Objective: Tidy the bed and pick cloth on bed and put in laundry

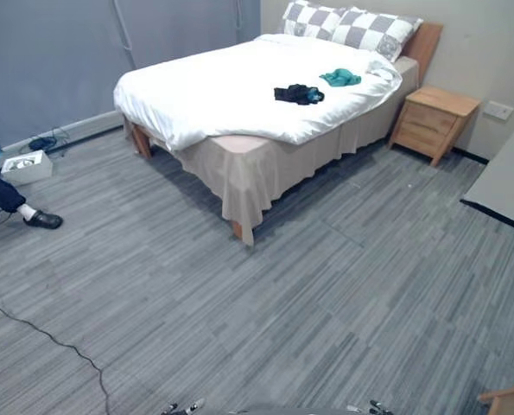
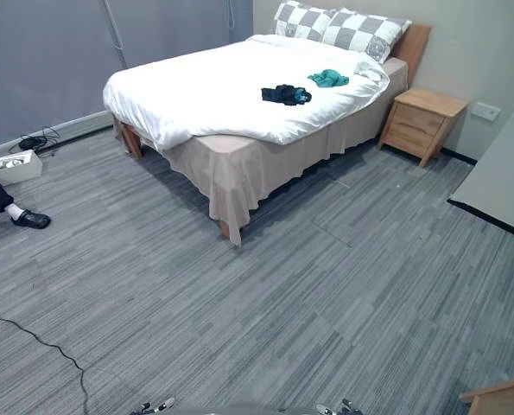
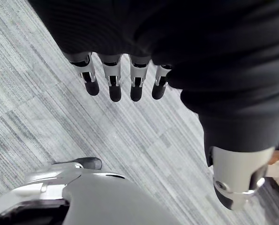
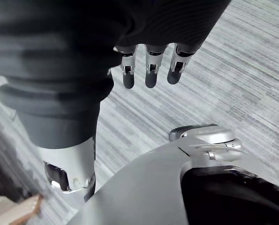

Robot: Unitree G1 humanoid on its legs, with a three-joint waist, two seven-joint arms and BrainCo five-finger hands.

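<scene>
Matte black ribbed left wrist cover (image 3: 177,37) over back + wrist of left hand (image 3: 112,77). Silver left fingers (image 3: 135,80) in a row, dark rounded tips, dark slots btwn silver segments. Left thumb (image 3: 237,180) thick, silver-grey shell, round metal fitting nr dark tip. Same build on right hand (image 4: 149,70): ribbed right wrist cover (image 4: 59,56), silver w/ dark tips, right thumb (image 4: 69,171) silver-grey w/ dark recess.

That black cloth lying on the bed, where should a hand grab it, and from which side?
Likely the bunched middle of the black cloth, taken from above: its crumpled folds stand up off the flat white duvet. Come in from the nightstand side of the bed, since it lies nearer that edge.
</scene>
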